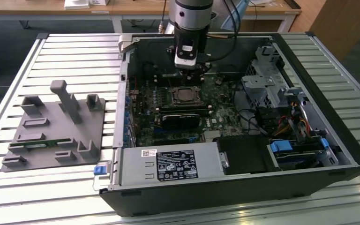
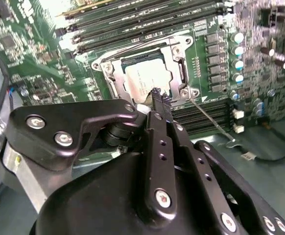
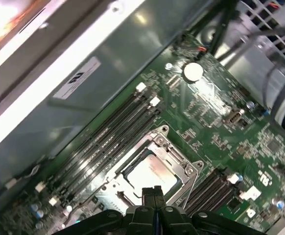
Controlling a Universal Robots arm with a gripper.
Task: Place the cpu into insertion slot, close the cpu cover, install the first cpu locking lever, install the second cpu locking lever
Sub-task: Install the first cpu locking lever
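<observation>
The pale silvery cpu (image 3: 150, 174) lies flat inside the metal cpu cover (image 3: 174, 159) window. The tool (image 3: 153, 192) hangs near it, pinched narrow, gripping nothing.

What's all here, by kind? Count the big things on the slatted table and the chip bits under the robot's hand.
Computer case: 1
Grey holder block: 1
Robot hand: 1
Cpu: 1
Cpu cover: 1
Total: 5

Even room light, glare in spots.
Exterior view: table (image 1: 17, 197) slats bright, case (image 1: 230, 197) inside dim w/ shadow. First wrist view: case rim (image 3: 59, 44) washed out, chip (image 3: 150, 172) top glary.
</observation>
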